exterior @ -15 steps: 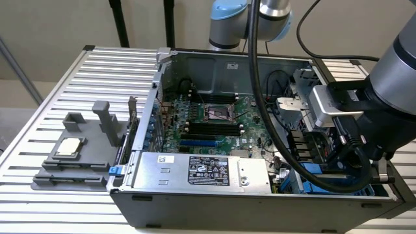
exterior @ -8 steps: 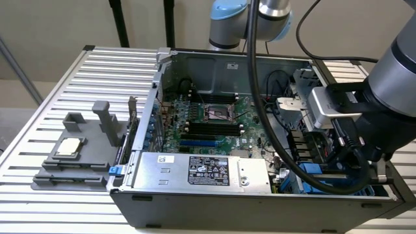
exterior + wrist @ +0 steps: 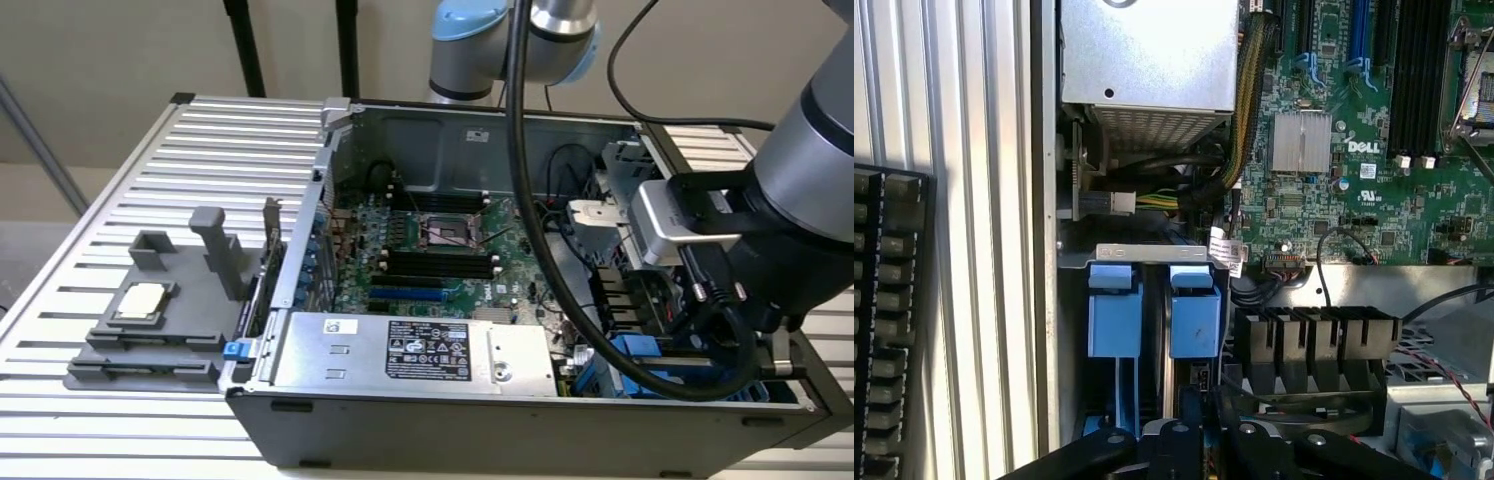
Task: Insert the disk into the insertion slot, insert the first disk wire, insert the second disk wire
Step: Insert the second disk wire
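One robot arm (image 3: 801, 190) reaches into one open computer case (image 3: 534, 420) at the exterior view's right. Its gripper (image 3: 1199, 440), seen in the wrist view, is clenched just above the insertion slot (image 3: 1154, 310), a grey metal bay carrying two blue plastic fittings. Whether the disk already sits in this bay cannot be told with certainty; only the blue tabs show. Inside the case lie one green motherboard (image 3: 427, 250) with four black memory slots (image 3: 434, 265) and one silver power supply box (image 3: 414, 350). One grey fixture (image 3: 160, 320) stands outside the case, at the exterior view's left. Everything rests on a ribbed aluminium table (image 3: 120, 180) before a plain beige wall (image 3: 120, 50).
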`<state>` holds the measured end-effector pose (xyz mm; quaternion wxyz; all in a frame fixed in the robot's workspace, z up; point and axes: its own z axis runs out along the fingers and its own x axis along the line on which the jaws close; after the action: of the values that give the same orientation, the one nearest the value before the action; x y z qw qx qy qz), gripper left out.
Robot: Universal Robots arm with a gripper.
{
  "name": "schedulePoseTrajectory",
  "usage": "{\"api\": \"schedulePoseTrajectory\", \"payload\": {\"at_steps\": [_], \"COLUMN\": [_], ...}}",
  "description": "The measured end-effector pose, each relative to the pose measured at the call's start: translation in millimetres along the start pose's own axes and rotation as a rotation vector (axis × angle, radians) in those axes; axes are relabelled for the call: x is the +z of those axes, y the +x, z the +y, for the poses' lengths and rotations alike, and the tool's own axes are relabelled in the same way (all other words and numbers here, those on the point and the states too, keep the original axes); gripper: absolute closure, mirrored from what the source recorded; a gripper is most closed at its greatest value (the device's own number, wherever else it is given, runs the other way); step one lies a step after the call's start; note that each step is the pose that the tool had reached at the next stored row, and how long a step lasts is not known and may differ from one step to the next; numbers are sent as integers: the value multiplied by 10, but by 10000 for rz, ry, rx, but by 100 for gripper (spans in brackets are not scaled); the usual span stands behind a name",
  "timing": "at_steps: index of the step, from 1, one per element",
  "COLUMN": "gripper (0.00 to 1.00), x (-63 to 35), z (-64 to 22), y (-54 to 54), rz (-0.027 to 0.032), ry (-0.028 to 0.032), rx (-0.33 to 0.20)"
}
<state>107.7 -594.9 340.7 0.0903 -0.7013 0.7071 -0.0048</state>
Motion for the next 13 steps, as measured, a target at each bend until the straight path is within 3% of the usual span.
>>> {"api": "schedulePoseTrajectory", "payload": {"at_steps": [13], "gripper": [84], "x": [5], "z": [0], "y": [-17], "rz": [-1], "ry": [0], "rx": [0]}}
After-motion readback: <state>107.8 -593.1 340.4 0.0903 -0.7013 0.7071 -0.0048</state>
